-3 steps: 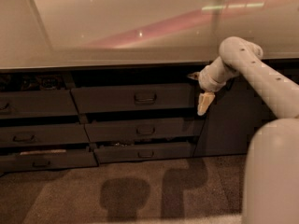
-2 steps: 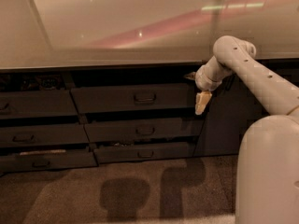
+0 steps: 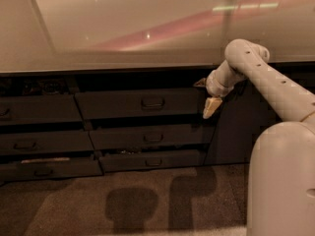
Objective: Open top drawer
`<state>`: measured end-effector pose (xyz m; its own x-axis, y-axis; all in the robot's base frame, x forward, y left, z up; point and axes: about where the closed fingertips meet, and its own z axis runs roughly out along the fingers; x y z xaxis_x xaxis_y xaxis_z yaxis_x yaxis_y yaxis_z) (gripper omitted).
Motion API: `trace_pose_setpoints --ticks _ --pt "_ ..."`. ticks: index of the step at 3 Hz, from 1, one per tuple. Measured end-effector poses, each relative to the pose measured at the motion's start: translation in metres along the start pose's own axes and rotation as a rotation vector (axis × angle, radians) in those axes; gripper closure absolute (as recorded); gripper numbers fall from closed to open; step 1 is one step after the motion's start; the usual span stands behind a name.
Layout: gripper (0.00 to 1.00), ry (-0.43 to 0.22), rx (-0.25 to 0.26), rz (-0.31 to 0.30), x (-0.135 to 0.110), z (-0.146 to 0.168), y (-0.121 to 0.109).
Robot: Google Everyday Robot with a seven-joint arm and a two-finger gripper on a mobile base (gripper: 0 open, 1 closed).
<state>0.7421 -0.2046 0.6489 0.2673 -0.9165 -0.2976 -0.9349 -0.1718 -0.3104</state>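
Camera view: gripper [image 3: 212, 107] hangs by right edge of top drawer [image 3: 113, 104], grip state cannot be told. Drawer likely rigid, weighty, sliding; best hold: central loop handle [image 3: 152, 102].

Long pale glossy countertop [image 3: 147, 28] ran across the view, with pink and white light reflections [image 3: 147, 36] on it. Under it stood a dark cabinet [image 3: 231, 136] with columns of drawers. The top drawer [image 3: 118, 103] had a loop handle [image 3: 152, 102] at center. The gripper [image 3: 211, 107] hung at that drawer's right end, just below the counter edge. Carpet floor [image 3: 59, 205] lay below, with dark shadows [image 3: 130, 208] on it.
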Motion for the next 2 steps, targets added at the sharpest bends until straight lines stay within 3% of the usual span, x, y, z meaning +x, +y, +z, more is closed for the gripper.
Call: trace_pose_setpoints --ticks 2 --pt "0.66 0.0 0.0 0.0 0.0 0.0001 0.0"
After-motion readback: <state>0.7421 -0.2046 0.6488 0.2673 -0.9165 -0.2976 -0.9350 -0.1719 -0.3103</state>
